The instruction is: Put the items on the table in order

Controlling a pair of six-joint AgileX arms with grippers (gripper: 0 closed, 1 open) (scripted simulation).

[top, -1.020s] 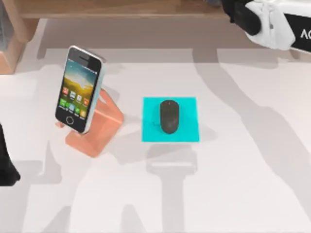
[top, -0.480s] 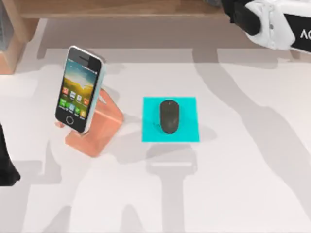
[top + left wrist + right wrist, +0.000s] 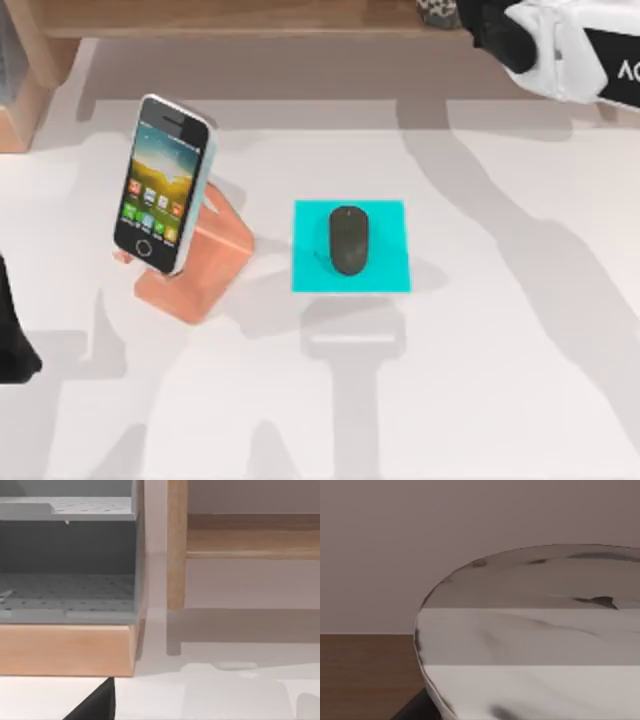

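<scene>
The smartphone (image 3: 160,185) leans upright on a salmon-orange stand (image 3: 210,265) at the left of the white table (image 3: 500,380), its icon screen facing up. In the middle, the dark grey mouse (image 3: 349,240) lies on a cyan pad (image 3: 385,272). My right gripper (image 3: 478,25) is at the far right, over the wooden shelf (image 3: 250,18), apart from both items. A marbled white round object (image 3: 437,10) is right at its tip. In the right wrist view this marbled object (image 3: 530,640) is very close. My left arm (image 3: 12,340) stays parked at the left edge.
The wooden shelf (image 3: 65,650) runs along the far side, with a grey perforated compartment (image 3: 65,595) at its left end. Bare tabletop lies in front of the pad and to its right.
The right arm has shifted slightly at the far edge, and the marbled object now shows beside its tip. Phone, mouse and left arm have not moved.
</scene>
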